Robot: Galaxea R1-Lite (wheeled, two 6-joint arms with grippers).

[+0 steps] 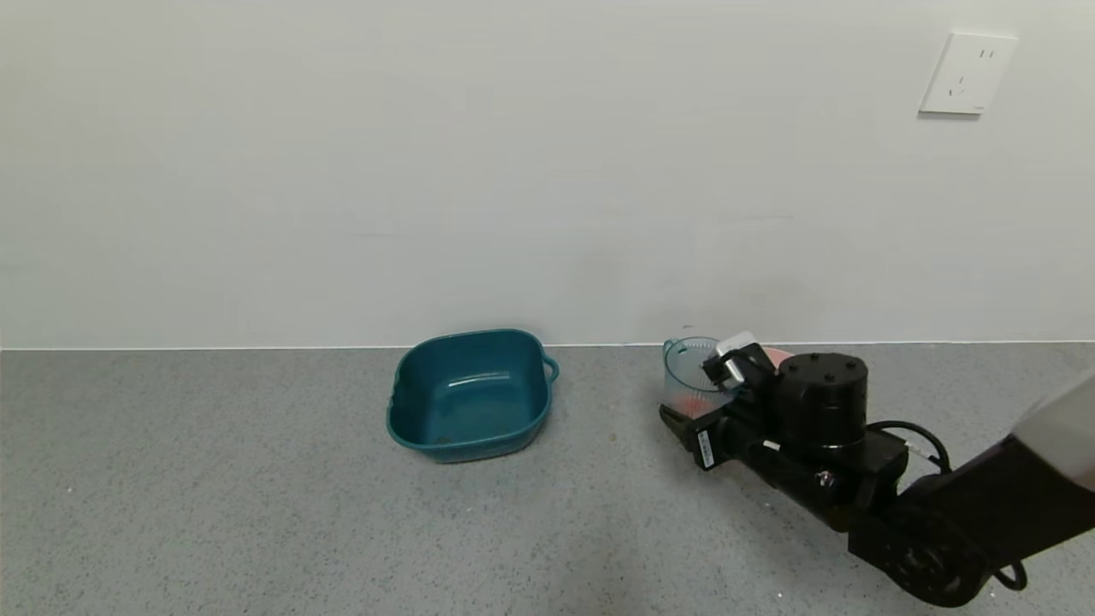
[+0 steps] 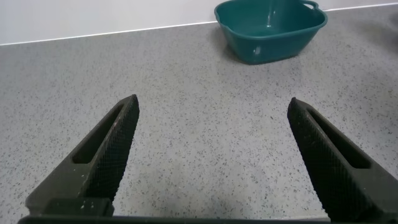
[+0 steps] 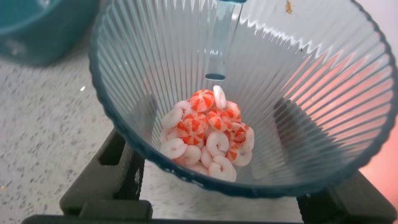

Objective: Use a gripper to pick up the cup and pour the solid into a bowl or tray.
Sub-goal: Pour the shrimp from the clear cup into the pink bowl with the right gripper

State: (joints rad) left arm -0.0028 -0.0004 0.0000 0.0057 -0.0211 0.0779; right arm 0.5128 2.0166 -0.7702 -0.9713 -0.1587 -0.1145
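The cup (image 1: 689, 370), clear bluish and ribbed, is held up over the back right of the counter with its small teal handle toward the wall. My right gripper (image 1: 700, 390) is shut on the cup, one finger on each side. In the right wrist view the cup (image 3: 155, 74) fills the frame, and the solid (image 3: 208, 134), pink, red-orange and whitish bits, lies heaped in its bottom. The pale pink bowl (image 1: 778, 354) is just behind the gripper, mostly hidden. My left gripper (image 2: 214, 102) is open and empty over bare counter, out of the head view.
A dark teal squarish tub (image 1: 469, 393) with handles stands left of the cup near the wall; it also shows in the left wrist view (image 2: 270, 28). The grey speckled counter (image 1: 214, 496) ends at the white wall. A wall socket (image 1: 967, 73) is at upper right.
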